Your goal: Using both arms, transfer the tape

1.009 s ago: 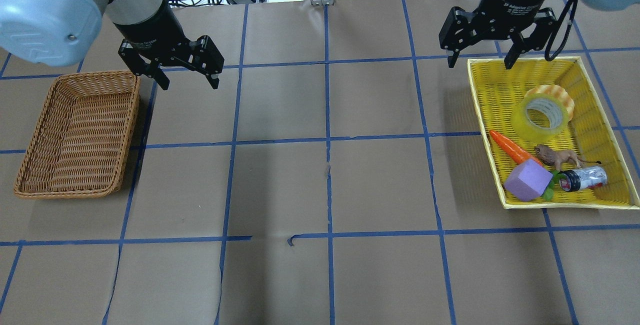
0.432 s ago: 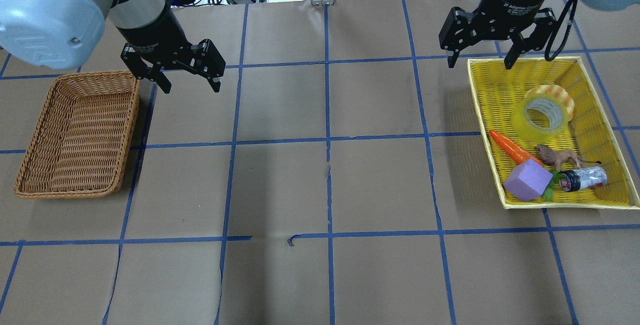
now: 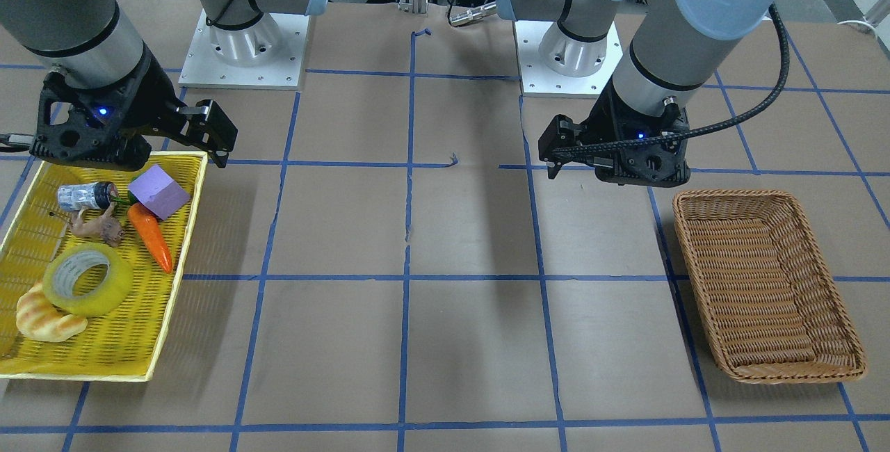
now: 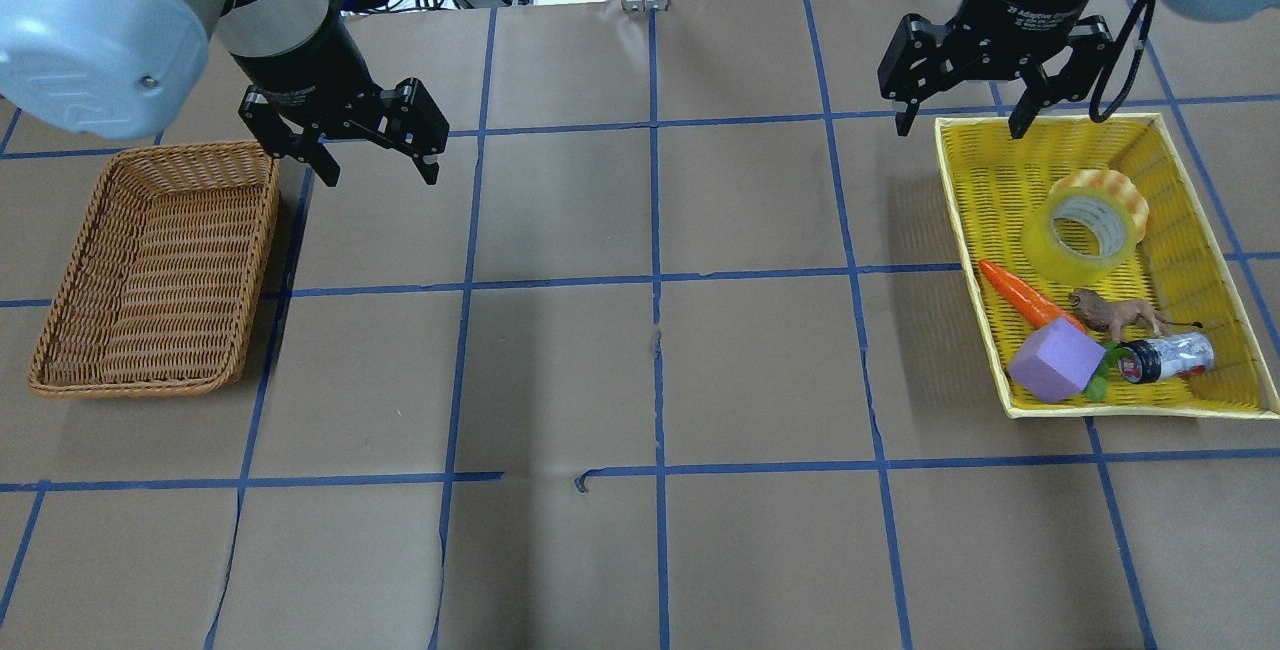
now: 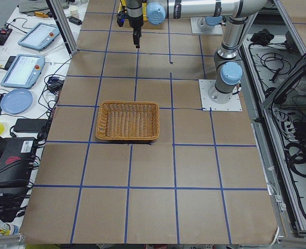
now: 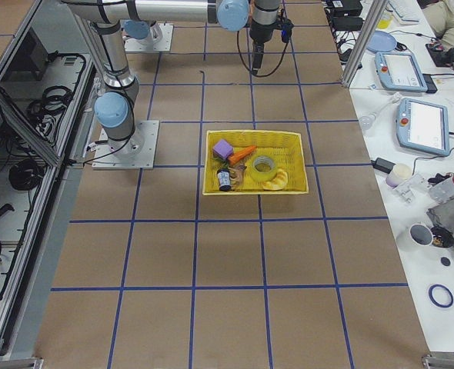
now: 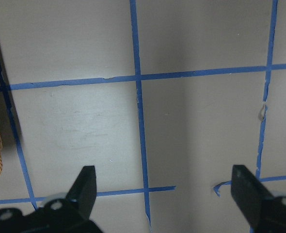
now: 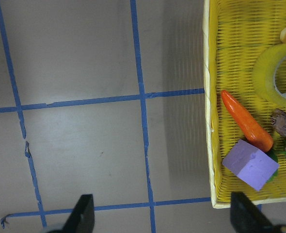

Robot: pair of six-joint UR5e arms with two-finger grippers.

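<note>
The tape is a translucent yellow roll lying flat in the yellow tray at the table's right, leaning against a tan croissant. It also shows in the front view and at the edge of the right wrist view. My right gripper hangs open and empty over the tray's far left corner, above and apart from the tape. My left gripper hangs open and empty above bare table, just right of the wicker basket.
The yellow tray also holds an orange carrot, a purple block, a lion toy and a small can. The brown wicker basket holds nothing. Blue tape lines grid the brown table.
My left arm has barely moved near the wicker basket. My right arm and the tape have not moved. Both grippers stay open.
</note>
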